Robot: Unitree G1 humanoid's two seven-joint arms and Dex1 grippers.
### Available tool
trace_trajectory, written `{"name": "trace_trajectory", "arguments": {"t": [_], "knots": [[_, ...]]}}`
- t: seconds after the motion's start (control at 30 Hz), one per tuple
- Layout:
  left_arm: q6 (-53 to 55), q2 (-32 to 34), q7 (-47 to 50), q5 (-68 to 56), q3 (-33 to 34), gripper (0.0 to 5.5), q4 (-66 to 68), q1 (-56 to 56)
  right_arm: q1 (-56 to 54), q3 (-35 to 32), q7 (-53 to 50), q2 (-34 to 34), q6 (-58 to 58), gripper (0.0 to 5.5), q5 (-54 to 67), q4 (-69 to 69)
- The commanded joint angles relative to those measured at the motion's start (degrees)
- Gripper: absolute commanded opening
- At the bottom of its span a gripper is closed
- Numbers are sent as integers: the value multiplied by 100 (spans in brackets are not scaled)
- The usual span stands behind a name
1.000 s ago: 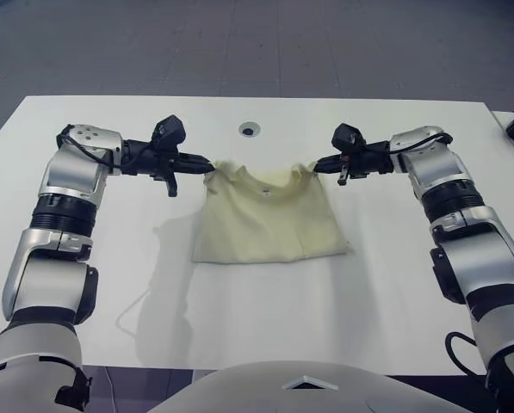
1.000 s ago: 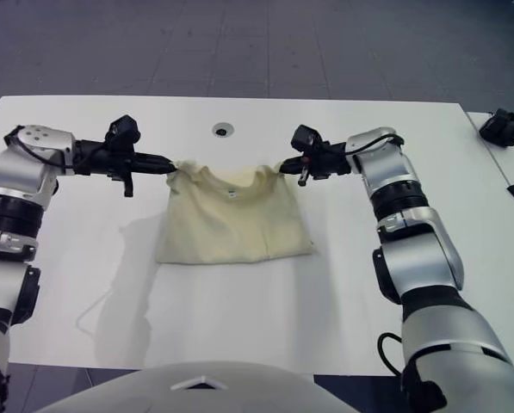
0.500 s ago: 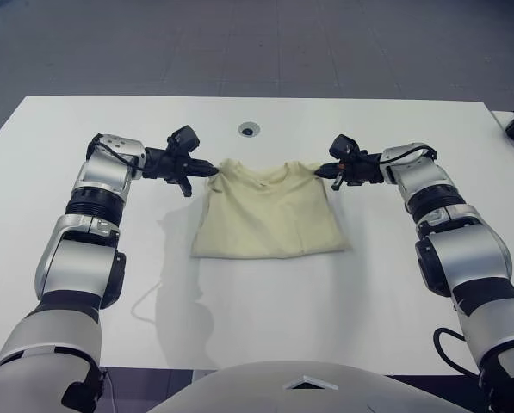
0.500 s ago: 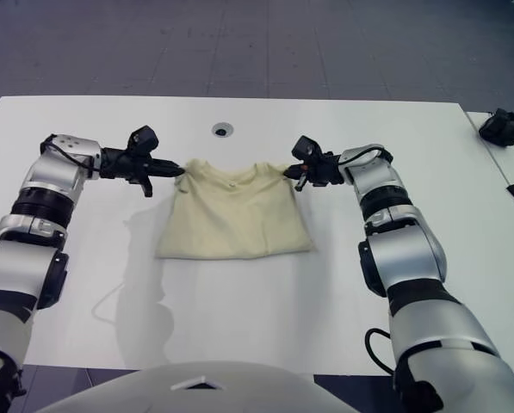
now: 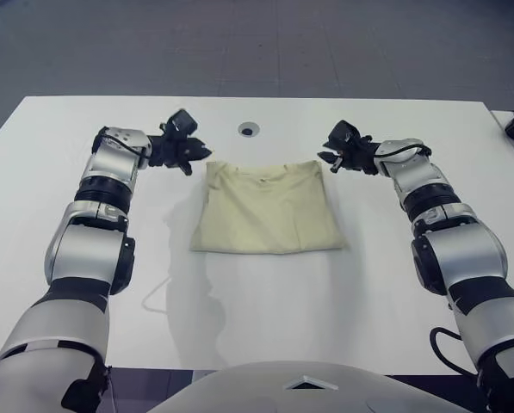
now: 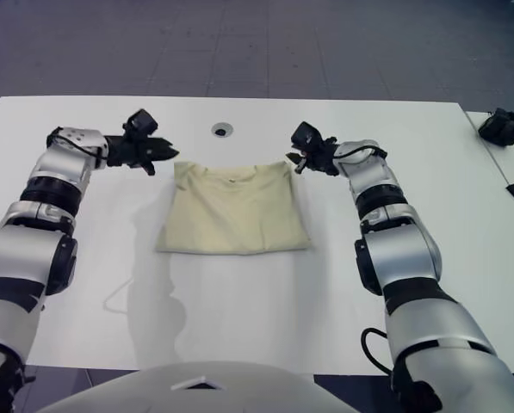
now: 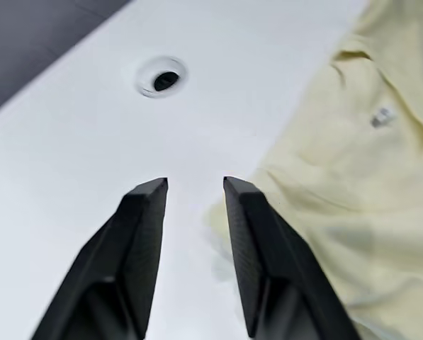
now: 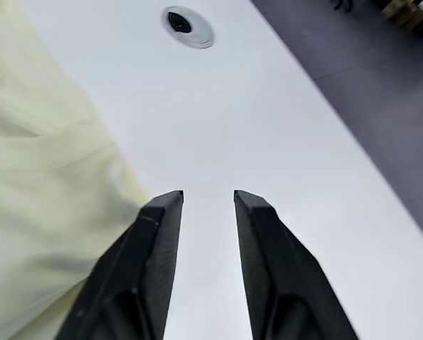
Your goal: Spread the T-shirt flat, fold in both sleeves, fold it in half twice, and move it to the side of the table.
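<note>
A pale yellow T-shirt (image 5: pixel 267 208) lies folded in a rough rectangle on the white table (image 5: pixel 257 301), collar toward the far edge. My left gripper (image 5: pixel 201 153) hovers just beyond the shirt's far left corner, open, with nothing between its fingers (image 7: pixel 146 212). My right gripper (image 5: pixel 328 157) hovers just beyond the far right corner, also open and holding nothing. In the wrist views the shirt (image 7: pixel 353 177) (image 8: pixel 41 205) lies beside each pair of black fingers, apart from them.
A round cable hole (image 5: pixel 250 130) sits in the table behind the shirt. A dark object (image 6: pixel 503 126) rests on a neighbouring surface at the far right. Bare tabletop stretches on both sides and in front of the shirt.
Both grippers let go of the shirt's top corners and opened. The lifted top edge dropped onto the table, and the shirt now lies flat. Both grippers drew slightly forward, toward the far edge.
</note>
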Motion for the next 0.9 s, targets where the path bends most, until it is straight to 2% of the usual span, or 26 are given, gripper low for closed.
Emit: {"name": "trace_trajectory", "arguments": {"t": [0.03, 0.13, 0.27, 0.4, 0.7, 0.77, 0.9], "knots": [[-255, 258, -110, 231, -96, 218, -610, 235, -97, 250, -264, 84, -416, 199, -366, -109], [80, 387, -681, 12, -141, 263, -2066, 948, -108, 334, -331, 162, -608, 243, -504, -62], [741, 429, -908, -65, -298, 331, -3884, 1779, -121, 469, -422, 213, -825, 308, -709, -5], [1014, 800, -1044, 237, -560, 390, -5003, 2472, -58, 727, -566, 165, -990, 365, -1057, 138], [634, 1262, -1095, 1098, -1096, 539, -5020, 2667, 290, 1136, -734, -160, -1236, 507, -1616, 324], [566, 1230, -1112, 1161, -1159, 540, -4962, 2627, 411, 1266, -500, -279, -1419, 537, -1701, 224], [282, 1045, -1051, 1390, -1354, 540, -4448, 2250, 929, 1506, 640, -822, -1829, 539, -1694, -530]]}}
